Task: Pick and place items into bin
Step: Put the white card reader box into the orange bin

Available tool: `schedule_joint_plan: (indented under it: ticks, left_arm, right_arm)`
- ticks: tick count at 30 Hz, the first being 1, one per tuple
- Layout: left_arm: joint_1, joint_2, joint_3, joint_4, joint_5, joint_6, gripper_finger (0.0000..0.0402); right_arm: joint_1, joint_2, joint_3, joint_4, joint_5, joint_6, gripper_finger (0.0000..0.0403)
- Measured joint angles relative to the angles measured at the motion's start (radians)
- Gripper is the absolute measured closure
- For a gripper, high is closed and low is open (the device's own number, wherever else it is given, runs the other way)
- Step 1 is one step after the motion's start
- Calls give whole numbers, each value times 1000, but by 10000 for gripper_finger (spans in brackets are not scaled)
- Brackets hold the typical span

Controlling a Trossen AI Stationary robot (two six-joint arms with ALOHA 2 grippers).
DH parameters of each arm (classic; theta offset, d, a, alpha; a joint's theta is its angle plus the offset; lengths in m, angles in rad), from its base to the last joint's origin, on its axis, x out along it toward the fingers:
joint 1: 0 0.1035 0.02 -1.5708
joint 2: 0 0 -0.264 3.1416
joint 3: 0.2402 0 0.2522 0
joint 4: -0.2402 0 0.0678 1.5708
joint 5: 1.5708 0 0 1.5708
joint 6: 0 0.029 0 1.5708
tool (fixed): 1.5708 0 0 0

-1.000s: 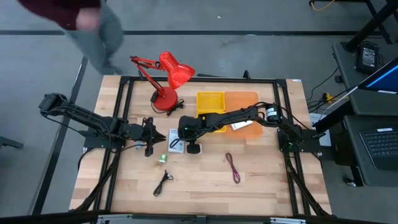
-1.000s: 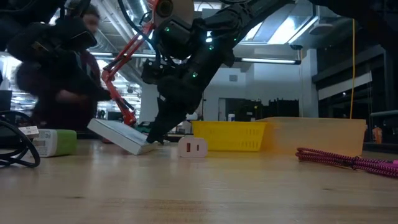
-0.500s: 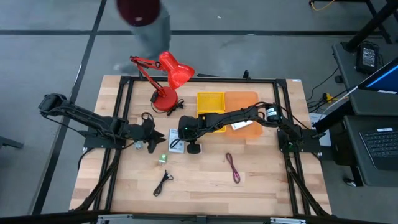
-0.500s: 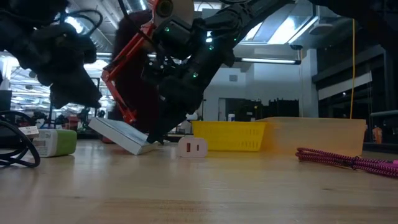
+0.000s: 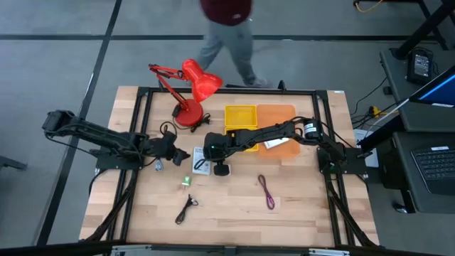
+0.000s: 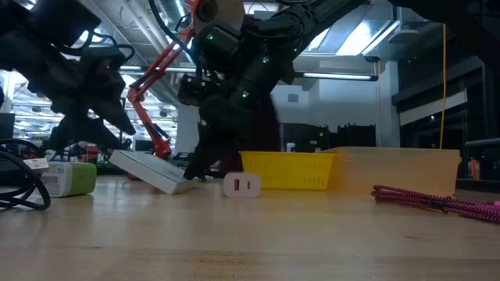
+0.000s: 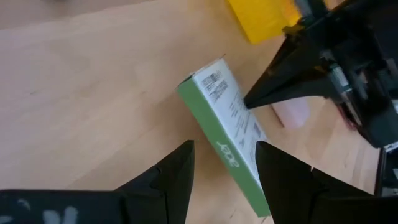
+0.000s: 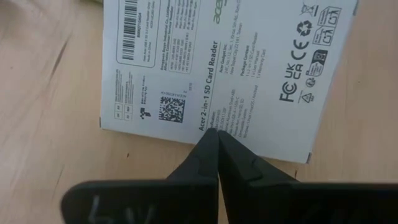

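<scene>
**Right hand at the card reader box, left hand spread beside it**

High view: The right hand [image 5: 207, 151] reaches across the desk [image 5: 298, 213] to the white card reader box [image 5: 200, 160], which lies just left of the yellow bin [image 5: 241, 114]. An orange bin [image 5: 279, 114] touches the yellow one on its right. The left hand [image 5: 173, 151] sits just left of the box. A small white adapter [image 5: 221, 170] lies close to the box's right side. Nearer the front edge are a small green piece [image 5: 186, 182], a black cord [image 5: 186, 208] and a maroon cord [image 5: 266, 190], all well apart from the bins. A red desk lamp [image 5: 190, 89] stands at the back, and a person [image 5: 227, 32] walks behind the desk.

Low view: The box [image 6: 148, 170] is tilted, one edge raised off the desk, with the right hand's tip [image 6: 197, 168] at its low end. The adapter [image 6: 241, 185] stands in front of the yellow bin [image 6: 287, 170]. The maroon cord [image 6: 437, 200] lies at the right.

Left wrist view: The left hand [image 7: 222, 171] is spread, its fingers [image 7: 174, 174] either side of the box's green edge [image 7: 227, 146] without touching it.

Right wrist view: The right hand [image 8: 214, 149] has its fingers pressed together, pinching nothing, their tip meeting the box's printed white face [image 8: 224, 68].
</scene>
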Motion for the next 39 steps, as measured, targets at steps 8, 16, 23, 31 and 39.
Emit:
schedule_joint_plan:
  ticks: [8, 16, 23, 31, 39]
  left_arm:
    - [33, 126, 0, 145, 63, 1, 235]
    - [56, 243, -1, 194, 115, -16, 236]
    - [57, 291, -1, 293, 138, 14, 236]
    - [57, 369, -1, 412, 153, 22, 240]
    - [62, 440, -2, 515, 157, 74, 278]
  right_arm:
    - [0, 0, 0, 1, 0, -3, 403]
    - [0, 0, 0, 4, 0, -4, 403]
    - [0, 0, -1, 2, 1, -13, 403]
    - [0, 1, -1, 8, 1, -22, 403]
    - [0, 1, -2, 3, 0, -22, 403]
